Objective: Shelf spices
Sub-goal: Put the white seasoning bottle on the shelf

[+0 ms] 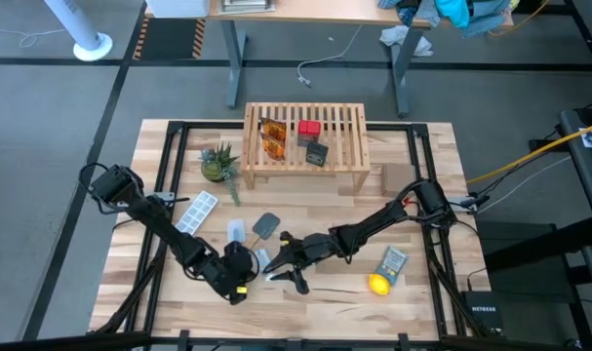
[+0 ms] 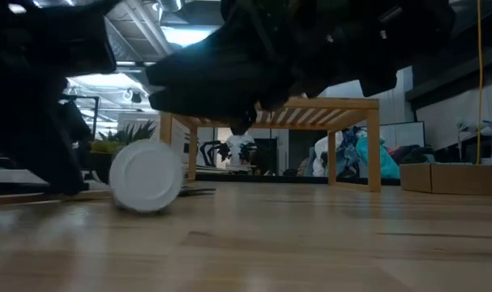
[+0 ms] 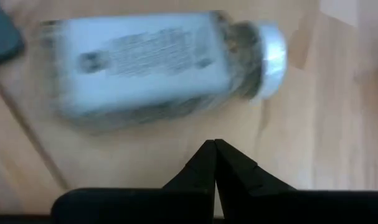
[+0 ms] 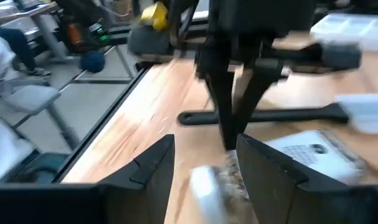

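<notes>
Both arms were stretched low toward the bottle (image 3: 157,59) lying on its side, well in front of the shelf (image 1: 305,146) — left gripper (image 3: 213,155) pinched shut just beside it, right gripper (image 4: 204,168) part-open, above its cap end.

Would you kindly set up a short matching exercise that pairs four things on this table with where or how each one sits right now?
Things
1. small red box
2. clear white-capped bottle
3. yellow lemon
4. left tool

Places or states
A. lying on its side on the plank tabletop, between the two tools
B. on the tabletop near the front edge, beside the grey-blue packet
C. on the slatted top of the light wooden shelf
D. shut, empty, right by the bottle

Pairs: 1-C, 2-A, 3-B, 4-D
</notes>
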`<state>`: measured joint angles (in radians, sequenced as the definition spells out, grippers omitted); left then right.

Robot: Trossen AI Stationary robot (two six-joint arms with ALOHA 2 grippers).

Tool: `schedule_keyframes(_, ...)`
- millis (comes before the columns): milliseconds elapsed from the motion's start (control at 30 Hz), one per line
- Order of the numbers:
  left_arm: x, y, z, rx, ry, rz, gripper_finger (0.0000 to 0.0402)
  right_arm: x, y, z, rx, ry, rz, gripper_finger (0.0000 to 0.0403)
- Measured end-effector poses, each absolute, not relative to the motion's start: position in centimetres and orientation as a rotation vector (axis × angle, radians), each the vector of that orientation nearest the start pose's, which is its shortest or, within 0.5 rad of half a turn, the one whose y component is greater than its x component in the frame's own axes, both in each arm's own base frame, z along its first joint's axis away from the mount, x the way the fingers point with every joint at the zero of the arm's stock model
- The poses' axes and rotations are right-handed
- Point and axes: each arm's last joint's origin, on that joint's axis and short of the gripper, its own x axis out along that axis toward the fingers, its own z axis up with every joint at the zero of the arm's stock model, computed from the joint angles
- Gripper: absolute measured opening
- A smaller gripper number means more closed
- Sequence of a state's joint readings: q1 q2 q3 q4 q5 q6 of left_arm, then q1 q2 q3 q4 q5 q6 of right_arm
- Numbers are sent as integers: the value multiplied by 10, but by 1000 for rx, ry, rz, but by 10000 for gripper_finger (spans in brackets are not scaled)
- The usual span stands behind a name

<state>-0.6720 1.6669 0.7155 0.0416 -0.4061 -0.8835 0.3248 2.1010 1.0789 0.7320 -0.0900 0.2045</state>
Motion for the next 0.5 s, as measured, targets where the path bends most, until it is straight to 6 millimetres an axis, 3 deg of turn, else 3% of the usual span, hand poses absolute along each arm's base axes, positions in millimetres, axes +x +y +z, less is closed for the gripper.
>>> schedule_keyframes(333, 236, -177, 128, -349, 813, 91, 0, 403, 137, 127, 158, 340, 357, 179)
schedule_keyframes(500, 231, -176, 139, -272, 733, 144, 0, 401, 139, 122, 157, 399, 387, 179)
